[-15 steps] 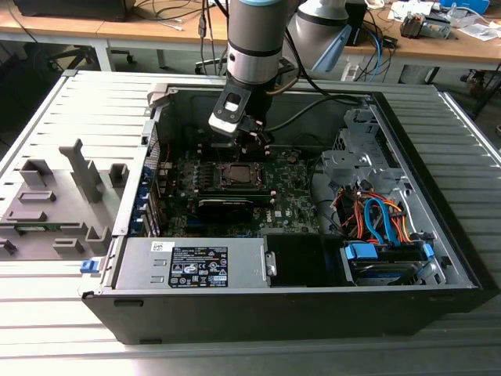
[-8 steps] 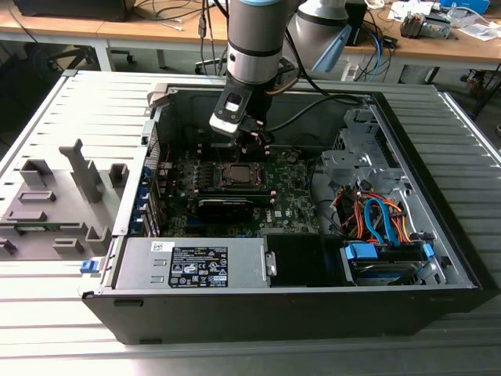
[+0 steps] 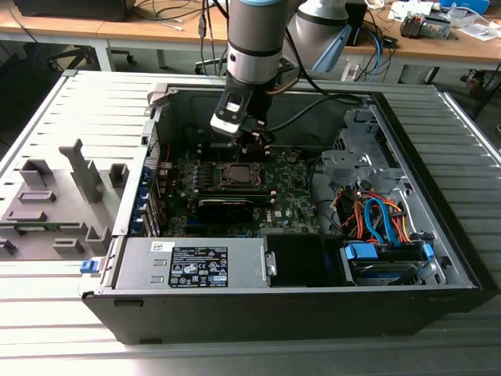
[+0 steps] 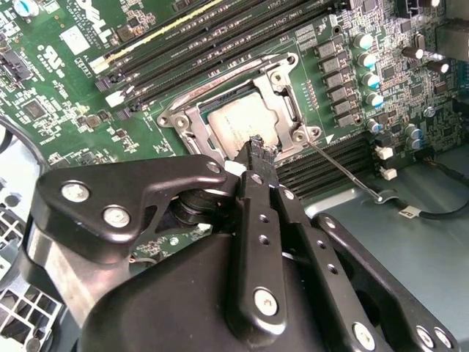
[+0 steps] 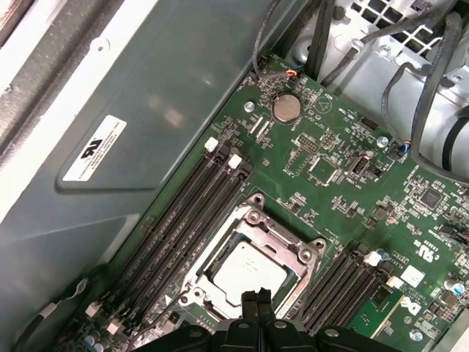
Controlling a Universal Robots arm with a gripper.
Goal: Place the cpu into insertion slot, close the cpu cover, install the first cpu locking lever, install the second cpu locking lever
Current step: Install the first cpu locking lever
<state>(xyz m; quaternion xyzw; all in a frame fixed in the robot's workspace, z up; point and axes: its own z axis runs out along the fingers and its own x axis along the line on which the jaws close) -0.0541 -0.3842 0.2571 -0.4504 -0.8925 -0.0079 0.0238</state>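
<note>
Here, grey slatted counter (image 3: 86,102) under one open computer case (image 3: 297,301), wooden benches (image 3: 141,31) along the upper frame. One cpu (image 3: 238,175) seated mid-frame beneath one cpu cover (image 4: 282,92); jaws together at its edge.

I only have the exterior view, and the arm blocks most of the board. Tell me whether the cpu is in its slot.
Observer: In both wrist views the cpu lies flat in place, silver top up.
Operator: Report the cpu cover.
Observer: In the first wrist view the cpu cover is down flat, framing the cpu through its window.
Operator: Give me the hand.
Observer: In the second wrist view the hand has its fingers together, with the tips over the cpu cover's edge. I cannot tell whether they touch it.
</note>
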